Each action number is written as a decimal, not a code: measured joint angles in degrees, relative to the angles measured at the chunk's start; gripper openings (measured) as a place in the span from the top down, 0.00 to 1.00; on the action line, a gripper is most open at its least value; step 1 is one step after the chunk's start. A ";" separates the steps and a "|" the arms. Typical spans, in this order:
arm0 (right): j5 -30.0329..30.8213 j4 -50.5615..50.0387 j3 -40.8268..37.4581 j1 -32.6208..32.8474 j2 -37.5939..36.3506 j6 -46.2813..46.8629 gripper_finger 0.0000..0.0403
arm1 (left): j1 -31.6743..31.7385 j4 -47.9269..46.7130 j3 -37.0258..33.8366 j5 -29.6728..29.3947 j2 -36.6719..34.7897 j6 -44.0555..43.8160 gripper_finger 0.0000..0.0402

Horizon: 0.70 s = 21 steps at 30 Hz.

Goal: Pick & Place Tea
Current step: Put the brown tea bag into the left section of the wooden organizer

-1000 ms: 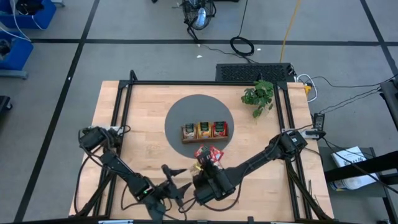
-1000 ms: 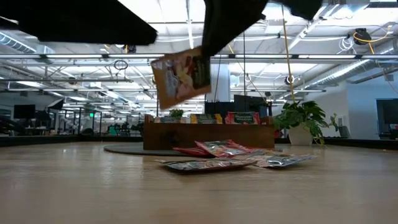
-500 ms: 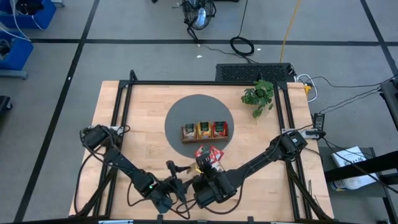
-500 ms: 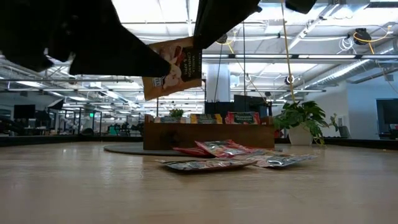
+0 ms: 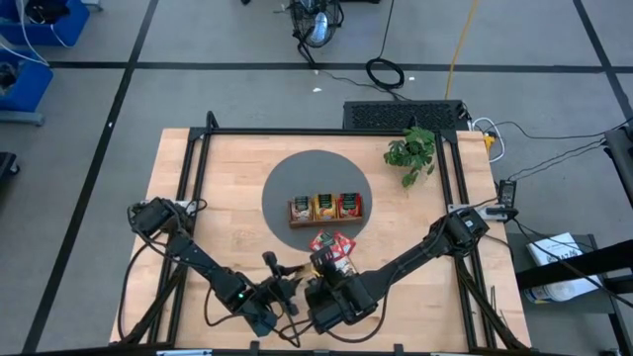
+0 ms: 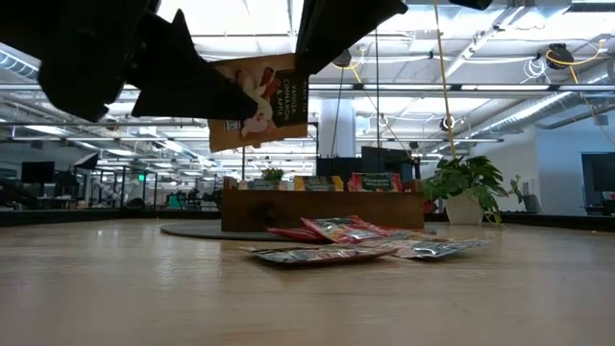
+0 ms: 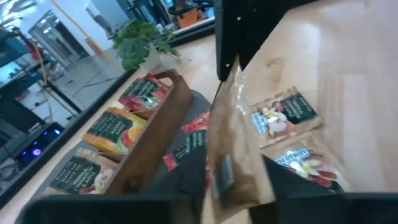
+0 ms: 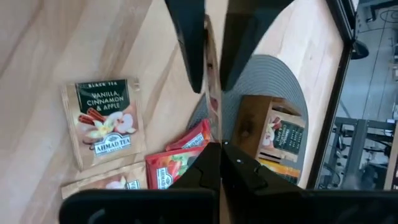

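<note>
A tan sachet (image 6: pixel 258 101) is held up off the table near its near edge, between the two grippers. The right gripper (image 8: pixel 211 87) is shut on the sachet's upper edge, fingers pinching it thin-side on. The left gripper (image 7: pixel 235 180) is closed in around the sachet's opposite end; its fingers (image 7: pixel 186 177) are seen on either side of the packet, apparently touching it, but a firm grip cannot be told from the views. In the low view the sachet hangs slightly tilted, label facing the camera.

Loose sachets (image 6: pixel 351 240) lie flat on the table just on the near side of the tray (image 5: pixel 325 209): red ones (image 8: pixel 180 155) and tan ones (image 8: pixel 102 121), some overlapping. The tray is set on a grey round mat (image 5: pixel 316 173) at table centre; its three compartments hold upright sachets, tan with a dark green label at left, orange-yellow in the middle, red at right.

A plant (image 5: pixel 411 153) is placed at the far right of the table
</note>
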 joint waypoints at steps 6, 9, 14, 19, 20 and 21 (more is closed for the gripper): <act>-0.12 1.40 -0.04 0.00 0.00 -1.82 1.00 | 0.25 0.04 0.00 3.90 -0.07 2.83 0.96; -0.15 1.90 -0.04 0.00 0.00 -1.97 1.00 | 0.17 0.05 0.00 4.19 -0.07 3.09 0.93; 0.03 -0.31 -0.04 -0.19 -0.16 -0.90 1.00 | -0.16 -0.25 -0.02 2.75 -0.07 4.12 0.97; 0.02 -6.37 -0.15 -0.59 -3.74 4.64 0.92 | -0.93 -0.45 -0.04 -0.39 -0.07 4.73 0.94; 0.05 -6.42 -0.76 -0.65 -4.99 5.94 0.89 | -1.09 -0.46 -0.04 -1.41 -0.07 4.73 0.94; 0.15 -6.08 -2.09 -0.66 -6.55 7.17 0.86 | -1.33 -0.46 -0.04 -2.32 -0.07 4.73 0.95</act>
